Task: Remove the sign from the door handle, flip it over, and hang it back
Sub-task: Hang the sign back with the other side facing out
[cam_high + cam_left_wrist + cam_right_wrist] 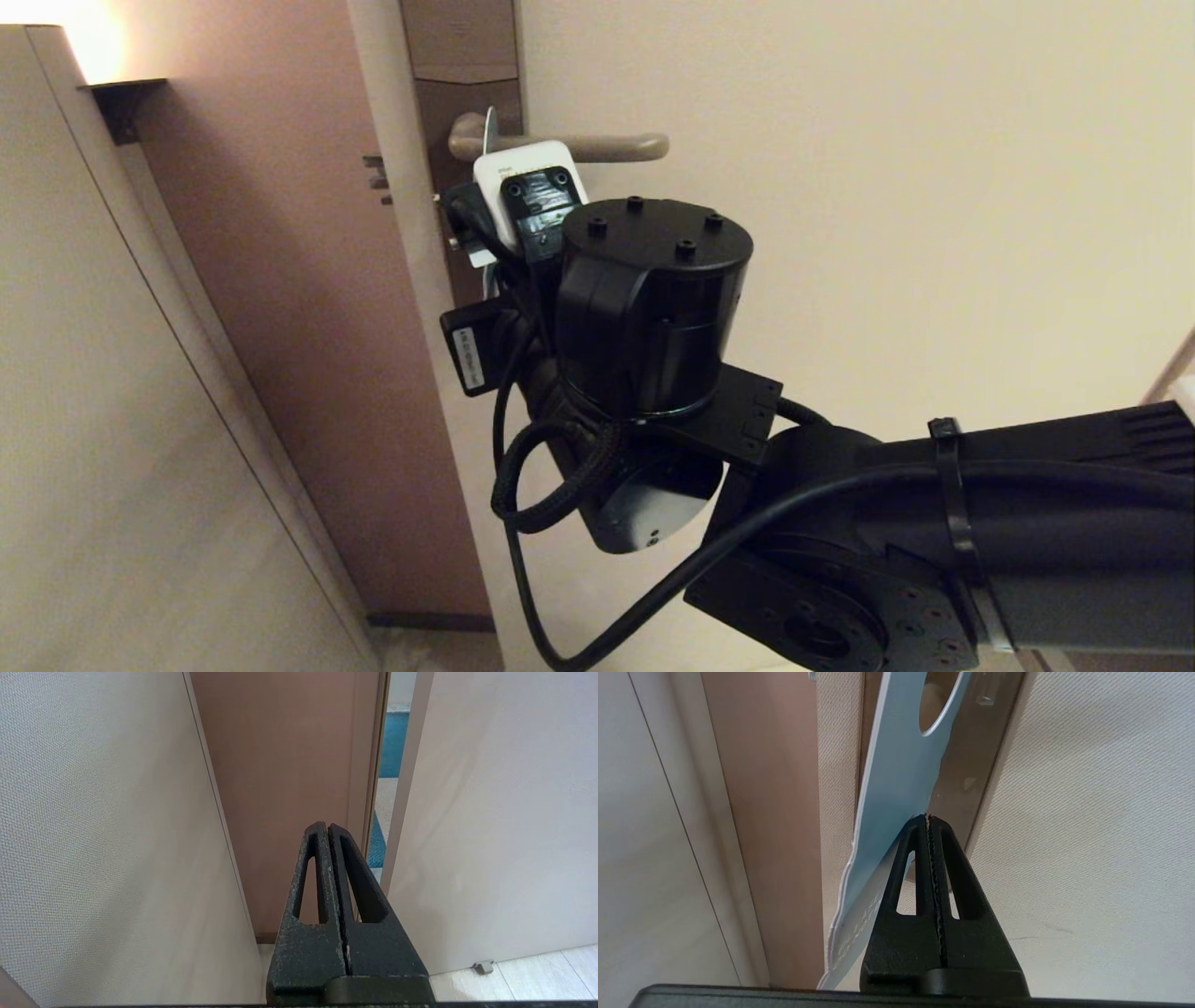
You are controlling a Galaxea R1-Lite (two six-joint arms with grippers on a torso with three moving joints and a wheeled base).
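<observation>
Below the door handle (pixel 597 147), right claw (pixel 928 817) closed, pinching the blue sign's (pixel 896 779) edge.

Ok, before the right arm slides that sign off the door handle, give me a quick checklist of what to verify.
1. The sign hooked over the door handle: ok.
2. The right gripper shut, tips at the sign's edge: ok.
3. Card actually pinched between the jaws: cannot tell.
4. Handle's rounded free end unobstructed: ok.
5. The left gripper shut, parked away from the handle: ok.
</observation>
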